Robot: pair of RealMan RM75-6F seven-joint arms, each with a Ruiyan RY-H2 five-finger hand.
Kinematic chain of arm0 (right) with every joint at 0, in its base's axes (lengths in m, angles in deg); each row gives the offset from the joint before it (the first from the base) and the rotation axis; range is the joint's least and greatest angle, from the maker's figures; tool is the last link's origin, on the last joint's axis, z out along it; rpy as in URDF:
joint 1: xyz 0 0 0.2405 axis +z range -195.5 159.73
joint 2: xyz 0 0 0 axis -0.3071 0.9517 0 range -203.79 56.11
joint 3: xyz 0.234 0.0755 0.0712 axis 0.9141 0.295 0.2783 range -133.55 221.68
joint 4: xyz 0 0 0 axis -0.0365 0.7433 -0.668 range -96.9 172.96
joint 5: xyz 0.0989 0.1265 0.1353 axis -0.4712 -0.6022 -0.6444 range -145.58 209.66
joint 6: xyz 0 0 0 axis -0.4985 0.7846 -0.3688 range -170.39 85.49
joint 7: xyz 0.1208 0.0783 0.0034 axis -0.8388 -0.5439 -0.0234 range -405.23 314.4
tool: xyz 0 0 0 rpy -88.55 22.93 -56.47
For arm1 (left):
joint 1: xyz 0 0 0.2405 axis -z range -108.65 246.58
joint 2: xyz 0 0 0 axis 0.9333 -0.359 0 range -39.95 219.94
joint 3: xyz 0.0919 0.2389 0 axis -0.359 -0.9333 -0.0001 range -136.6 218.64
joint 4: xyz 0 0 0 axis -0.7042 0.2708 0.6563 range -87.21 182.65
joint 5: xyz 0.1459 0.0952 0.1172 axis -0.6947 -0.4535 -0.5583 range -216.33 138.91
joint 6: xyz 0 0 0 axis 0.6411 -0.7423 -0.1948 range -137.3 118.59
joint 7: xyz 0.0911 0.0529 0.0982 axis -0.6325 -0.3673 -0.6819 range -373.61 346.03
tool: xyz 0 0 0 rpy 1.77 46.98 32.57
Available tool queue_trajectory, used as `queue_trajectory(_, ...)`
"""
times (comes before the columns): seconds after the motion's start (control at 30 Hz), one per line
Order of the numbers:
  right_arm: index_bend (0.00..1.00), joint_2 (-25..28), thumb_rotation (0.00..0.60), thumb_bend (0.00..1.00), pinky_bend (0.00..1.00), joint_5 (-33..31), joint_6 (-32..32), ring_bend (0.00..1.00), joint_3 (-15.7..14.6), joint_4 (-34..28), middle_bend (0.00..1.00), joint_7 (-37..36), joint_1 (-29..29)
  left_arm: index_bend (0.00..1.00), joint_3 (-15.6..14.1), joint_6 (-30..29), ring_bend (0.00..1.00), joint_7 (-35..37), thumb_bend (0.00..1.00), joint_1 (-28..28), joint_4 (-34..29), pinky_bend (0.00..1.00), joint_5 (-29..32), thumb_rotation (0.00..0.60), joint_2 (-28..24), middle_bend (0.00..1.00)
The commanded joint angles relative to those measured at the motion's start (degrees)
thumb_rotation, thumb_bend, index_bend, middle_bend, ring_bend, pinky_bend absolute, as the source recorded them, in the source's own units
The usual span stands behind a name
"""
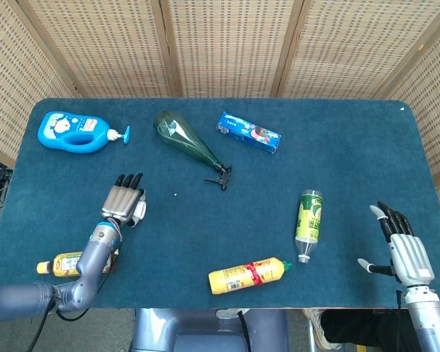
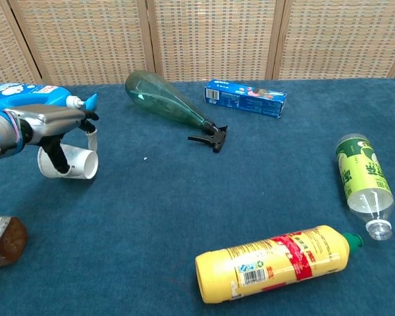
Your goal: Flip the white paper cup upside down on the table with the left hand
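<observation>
The white paper cup (image 2: 73,163) lies on its side at the table's left, its mouth turned to the left. My left hand (image 2: 47,126) comes down over it from above, with a dark thumb across its near side and a finger (image 2: 91,135) curled over its far side, so it grips the cup. In the head view the left hand (image 1: 122,199) covers most of the cup (image 1: 138,212). My right hand (image 1: 404,247) hangs by the front right edge, fingers spread and holding nothing.
A blue pump bottle (image 1: 75,133), a green spray bottle (image 1: 192,147) and a blue box (image 1: 248,133) lie across the back. A green drink bottle (image 1: 308,224), a yellow bottle (image 1: 249,275) and a brown bottle (image 1: 67,263) lie along the front.
</observation>
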Motion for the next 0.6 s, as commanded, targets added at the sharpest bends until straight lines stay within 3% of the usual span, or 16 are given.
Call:
queue_trajectory(0.03,0.00,-0.3,0.600,0.09,0.00,-0.1,-0.2,0.00,-0.1,0.1,0.00,0.5,0.1,0.48,4.3,-4.9,0.00,34.2,0.30,-10.4,7.2,0.07,-21.0,0.600,2.0,0.03)
queue_trajectory(0.27,0.00,-0.4,0.600,0.09,0.00,-0.3,-0.3,0.00,0.0,0.1,0.00,0.7,0.1,0.48,5.2,-5.5,0.00,38.3,0.30,-11.9,9.1,0.07,-24.7,0.600,2.9,0.03)
queue_trajectory(0.6,0.00,-0.2,0.600,0.09,0.00,-0.2,-0.1,0.00,0.0,0.0,0.00,0.2,0.0,0.48,4.9,-4.6,0.00,53.2,0.26,-14.8,14.1,0.06,-31.7,0.600,5.7,0.03)
